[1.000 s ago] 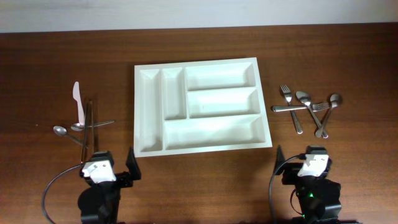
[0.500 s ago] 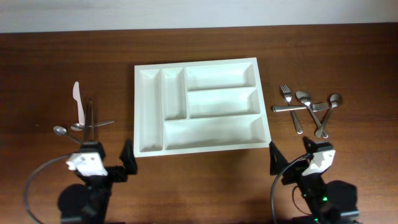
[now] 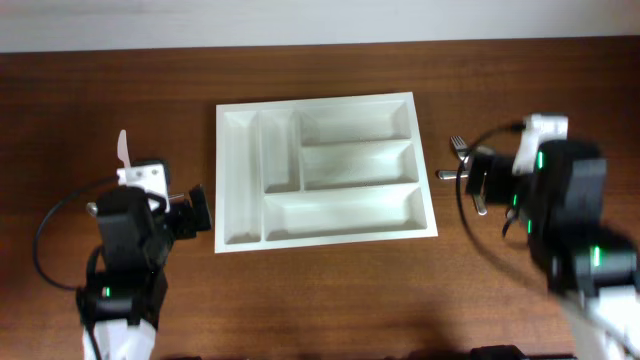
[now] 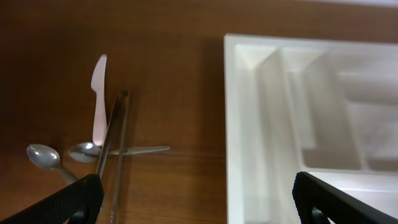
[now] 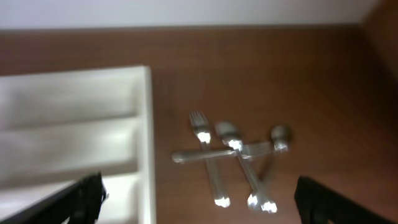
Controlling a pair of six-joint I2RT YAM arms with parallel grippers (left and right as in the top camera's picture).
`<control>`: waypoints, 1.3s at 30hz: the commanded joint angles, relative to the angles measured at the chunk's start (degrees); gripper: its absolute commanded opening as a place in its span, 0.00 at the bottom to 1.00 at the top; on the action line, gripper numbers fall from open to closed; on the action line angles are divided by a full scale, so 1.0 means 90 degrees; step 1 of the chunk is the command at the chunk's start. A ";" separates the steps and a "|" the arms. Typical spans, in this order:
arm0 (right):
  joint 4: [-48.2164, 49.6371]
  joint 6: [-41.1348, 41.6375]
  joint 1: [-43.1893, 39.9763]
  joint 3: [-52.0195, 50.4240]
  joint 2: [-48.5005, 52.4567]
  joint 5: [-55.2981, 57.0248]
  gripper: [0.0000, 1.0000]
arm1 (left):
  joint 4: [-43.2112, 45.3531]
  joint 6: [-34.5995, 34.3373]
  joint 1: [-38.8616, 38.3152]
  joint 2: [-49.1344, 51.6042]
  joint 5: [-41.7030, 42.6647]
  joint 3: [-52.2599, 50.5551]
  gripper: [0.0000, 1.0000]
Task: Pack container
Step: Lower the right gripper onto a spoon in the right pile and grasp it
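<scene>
Two arms are pictured above a dark wooden table, with the white container, a five-compartment cutlery tray, laid flat on the wood between them. The left gripper is held with its jaws spread wide and nothing clasped. In the left wrist view the container's far left corner and its two narrow compartments are seen ahead of the gripper on its right-finger side. A loose heap of utensils is found ahead on its left-finger side, apart from the tray. In that heap a white plastic knife is laid pointing away from the gripper. A pair of dark chopsticks is set just beside the knife and crossed over the handle of a metal spoon. A second spoon is placed further out to the left. The right gripper is likewise shown wide apart and empty. Ahead of it, between its fingers, a tangle of steel cutlery is spread: a fork, a steel spoon and a smaller spoon, with a crosswise fork laid under them. The container's edge is seen ahead on its left-finger side, near the fork but not touching it. The right wrist picture is blurred, so the lower pieces of that tangle cannot be told apart.
</scene>
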 commanded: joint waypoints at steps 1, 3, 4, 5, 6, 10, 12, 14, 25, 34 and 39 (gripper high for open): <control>-0.0328 -0.0168 -0.0658 0.0933 0.1207 0.0053 0.99 | 0.0039 0.0172 0.0129 0.0612 -0.0102 0.0342 0.99; -0.0629 -0.0168 -0.1112 0.1413 0.1945 -0.0593 0.99 | 0.0041 0.0172 0.0172 0.0899 -0.0102 0.0396 0.99; -0.0780 -0.0168 -0.1309 0.1600 0.2244 -0.0855 0.99 | 0.0046 0.0172 0.0194 0.1008 -0.0102 0.0401 0.99; -0.0969 -0.0168 -0.1530 0.1807 0.2596 -0.1122 0.99 | 0.0044 0.0177 0.0192 0.1095 -0.0107 0.0401 0.99; -0.1166 -0.0168 -0.1739 0.1999 0.2943 -0.1331 0.99 | 0.0046 0.0202 0.0192 0.1171 -0.0104 0.0401 0.99; -0.1484 -0.0165 -0.2288 0.2280 0.3847 -0.1926 0.99 | 0.0041 0.0202 0.0192 0.1377 -0.0104 0.0401 0.99; -0.1583 -0.0168 -0.2463 0.2280 0.4146 -0.2154 0.99 | 0.0041 0.0202 0.0192 0.1438 -0.0104 0.0401 0.99; -0.1644 -0.0168 -0.2628 0.2276 0.4398 -0.2076 0.99 | 0.0039 0.0202 0.0192 0.1477 -0.0104 0.0401 0.99; -0.1161 0.0403 -0.3558 0.2268 0.5425 -0.1693 0.83 | -0.0063 0.0199 0.0192 0.1486 -0.0102 0.0396 0.99; -0.0940 0.0408 -0.3424 0.2263 0.6419 -0.1860 0.79 | -0.0061 0.0199 0.0192 0.1486 -0.0102 0.0396 0.99; -0.0945 0.0413 -0.3381 0.2234 0.6683 -0.1719 0.75 | -0.0063 0.0199 0.0192 0.1486 -0.0102 0.0396 0.99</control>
